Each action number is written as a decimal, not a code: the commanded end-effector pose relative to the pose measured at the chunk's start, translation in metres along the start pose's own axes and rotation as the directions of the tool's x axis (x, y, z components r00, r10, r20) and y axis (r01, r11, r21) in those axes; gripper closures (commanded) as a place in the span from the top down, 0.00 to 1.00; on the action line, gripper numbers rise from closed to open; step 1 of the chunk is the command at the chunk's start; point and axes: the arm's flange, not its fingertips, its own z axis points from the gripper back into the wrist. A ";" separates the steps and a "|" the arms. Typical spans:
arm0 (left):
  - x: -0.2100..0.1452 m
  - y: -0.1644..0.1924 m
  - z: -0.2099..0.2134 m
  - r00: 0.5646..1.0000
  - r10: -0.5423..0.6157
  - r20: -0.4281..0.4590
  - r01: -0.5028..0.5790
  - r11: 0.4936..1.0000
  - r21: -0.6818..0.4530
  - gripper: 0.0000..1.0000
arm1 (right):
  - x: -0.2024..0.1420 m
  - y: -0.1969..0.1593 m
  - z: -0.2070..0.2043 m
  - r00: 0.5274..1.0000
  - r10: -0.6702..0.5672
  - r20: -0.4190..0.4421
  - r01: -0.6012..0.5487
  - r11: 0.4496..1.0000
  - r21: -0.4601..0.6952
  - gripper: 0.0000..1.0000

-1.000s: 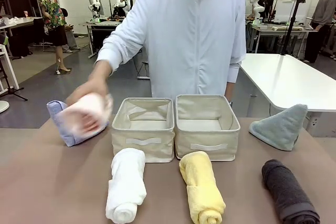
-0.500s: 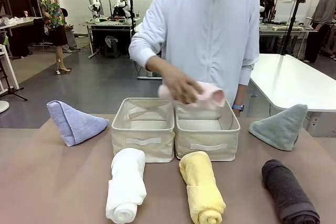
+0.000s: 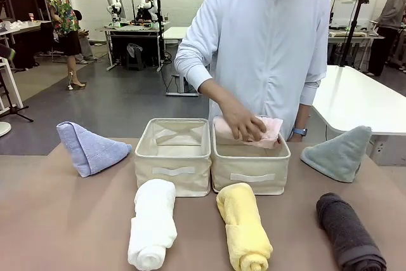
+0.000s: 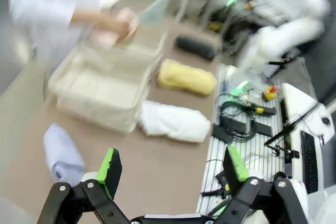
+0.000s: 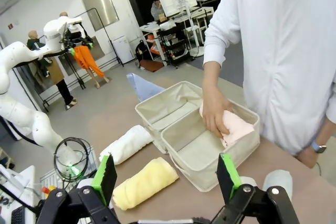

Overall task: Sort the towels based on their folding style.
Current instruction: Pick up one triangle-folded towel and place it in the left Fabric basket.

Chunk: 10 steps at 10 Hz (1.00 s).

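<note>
A person's hand (image 3: 240, 122) presses a pink rolled towel (image 3: 266, 132) into the right beige basket (image 3: 250, 179). The left basket (image 3: 172, 171) holds nothing. A white roll (image 3: 152, 223), a yellow roll (image 3: 244, 226) and a dark grey roll (image 3: 349, 230) lie along the near edge. A lavender-blue cone fold (image 3: 89, 147) stands at the far left and a grey-green cone fold (image 3: 339, 152) at the far right. My left gripper (image 4: 173, 165) is open, high above the table near the white roll (image 4: 176, 121). My right gripper (image 5: 167, 176) is open, high up and back on my side of the yellow roll (image 5: 144, 182), with nothing between its fingers.
The person stands at the far side, leaning over the baskets, with one forearm (image 5: 212, 77) reaching into the right basket. Cables and electronics (image 4: 244, 121) lie on a rack beside the table. A white table (image 3: 355, 96) stands behind on the right.
The person has carried the pink roll from beside the lavender-blue cone across to the right basket and lowered it in.
</note>
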 end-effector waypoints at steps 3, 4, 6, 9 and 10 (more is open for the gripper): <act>0.021 0.074 -0.117 0.869 0.338 -0.361 -0.186 0.900 0.394 1.00 | 0.001 -0.003 -0.001 1.000 0.015 0.028 -0.015 1.000 0.013 1.00; 0.017 0.095 -0.139 0.829 0.389 -0.402 -0.193 0.874 0.447 1.00 | 0.001 -0.003 -0.001 1.000 0.015 0.028 -0.015 1.000 0.013 1.00; 0.004 0.127 -0.168 0.760 0.460 -0.459 -0.205 0.840 0.502 1.00 | 0.001 -0.003 -0.001 1.000 0.015 0.028 -0.015 1.000 0.013 1.00; -0.016 0.158 -0.179 0.690 0.514 -0.510 -0.232 0.824 0.516 1.00 | 0.001 -0.003 -0.001 1.000 0.015 0.028 -0.015 1.000 0.013 1.00; -0.013 0.150 -0.171 0.709 0.484 -0.514 -0.225 0.845 0.486 1.00 | 0.001 -0.003 -0.001 1.000 0.015 0.028 -0.015 1.000 0.013 1.00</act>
